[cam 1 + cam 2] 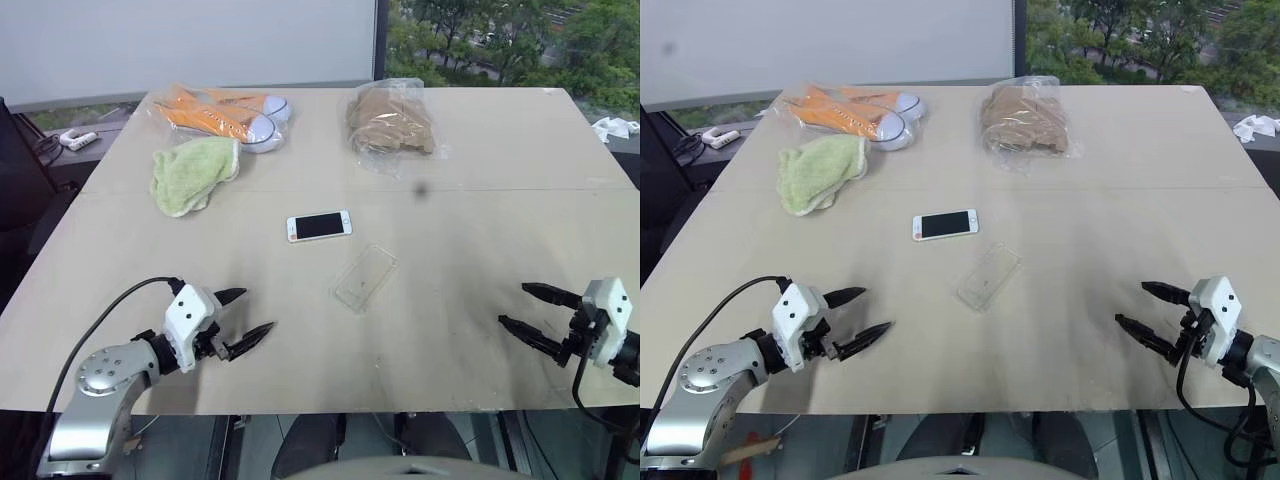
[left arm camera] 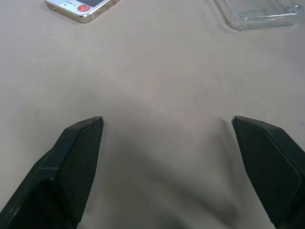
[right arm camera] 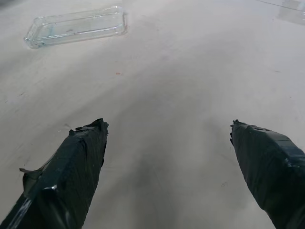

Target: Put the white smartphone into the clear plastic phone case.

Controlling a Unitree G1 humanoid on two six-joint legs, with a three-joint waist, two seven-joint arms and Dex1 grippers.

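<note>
The white smartphone (image 1: 319,225) lies screen-up in the middle of the table, its gold edge also showing in the left wrist view (image 2: 81,8). Just right of it and a little nearer lies the clear plastic phone case (image 1: 365,278), empty and open side up, seen too by both wrist cameras (image 2: 259,13) (image 3: 76,26). My left gripper (image 1: 250,313) hovers open near the table's front left, well short of the phone. My right gripper (image 1: 517,305) is open at the front right, pointing toward the case from a distance. Nothing is between either pair of fingers.
At the back of the table (image 1: 480,220) lie a green cloth (image 1: 192,172), a clear bag with orange and white shoes (image 1: 225,115) and a clear bag of brown material (image 1: 388,120). A dark chair stands at the left edge.
</note>
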